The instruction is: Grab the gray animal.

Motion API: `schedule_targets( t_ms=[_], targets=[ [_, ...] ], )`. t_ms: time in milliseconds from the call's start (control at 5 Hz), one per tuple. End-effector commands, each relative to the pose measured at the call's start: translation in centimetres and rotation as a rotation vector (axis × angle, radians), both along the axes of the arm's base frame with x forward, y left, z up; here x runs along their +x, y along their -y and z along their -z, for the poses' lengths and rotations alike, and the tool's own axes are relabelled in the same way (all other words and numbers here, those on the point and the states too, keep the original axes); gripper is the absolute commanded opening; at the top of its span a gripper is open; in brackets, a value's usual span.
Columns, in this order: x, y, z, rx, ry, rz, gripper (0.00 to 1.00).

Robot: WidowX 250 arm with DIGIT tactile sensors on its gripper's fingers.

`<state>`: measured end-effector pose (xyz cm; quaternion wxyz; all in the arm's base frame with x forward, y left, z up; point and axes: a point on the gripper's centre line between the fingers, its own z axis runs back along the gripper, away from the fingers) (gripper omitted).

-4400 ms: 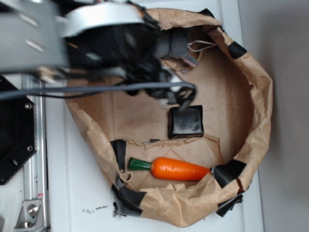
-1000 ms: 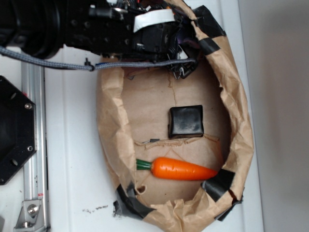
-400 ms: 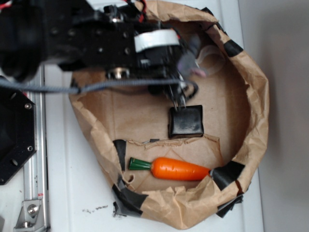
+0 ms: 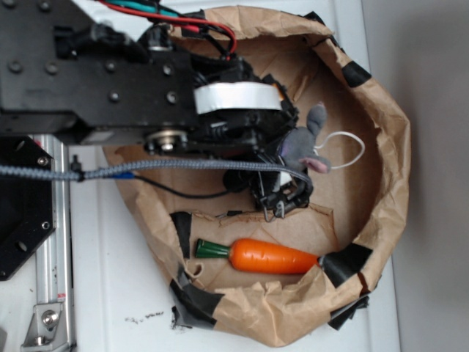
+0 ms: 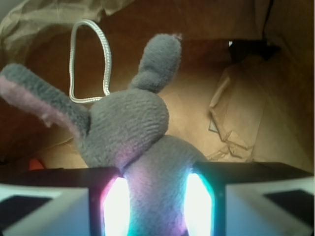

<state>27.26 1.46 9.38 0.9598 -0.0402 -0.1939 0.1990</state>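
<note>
The gray animal (image 4: 303, 141) is a small plush mouse with pink-lined ears and a white cord loop (image 4: 347, 150) trailing to its right. My gripper (image 4: 287, 150) is shut on its body, over the middle of the brown paper enclosure. In the wrist view the mouse (image 5: 142, 128) fills the centre, squeezed between my two lit pads (image 5: 116, 206), with its ears and cord loop (image 5: 74, 64) sticking out ahead of the gripper (image 5: 156, 201). The mouse appears to be held above the paper floor.
A crumpled brown paper wall (image 4: 392, 147) patched with black tape rings the area. An orange carrot (image 4: 272, 257) with a green top lies near its front edge. My arm covers the spot where the black cube sat. A black plate and metal rail (image 4: 44, 235) lie at left.
The arm has shifted toward the carrot and now looks larger in the frame. The mouse has come away from the back right wall and now sits clamped in the gripper, covering the black cube.
</note>
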Motion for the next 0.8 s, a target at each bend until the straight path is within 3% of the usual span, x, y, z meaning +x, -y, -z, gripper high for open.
schedule_targets(
  t_ms=[0, 200, 400, 600],
  targets=[
    [-1.1, -0.7, -4.4, 0.01, 0.043, -0.109, 0.0],
    [-3.3, -1.1, -7.8, 0.012, -0.035, -0.151, 0.0],
    [-4.1, -1.1, -7.8, 0.084, -0.098, -0.236, 0.0],
    [-3.5, -1.7, -7.3, 0.114, -0.089, -0.268, 0.0]
  ],
)
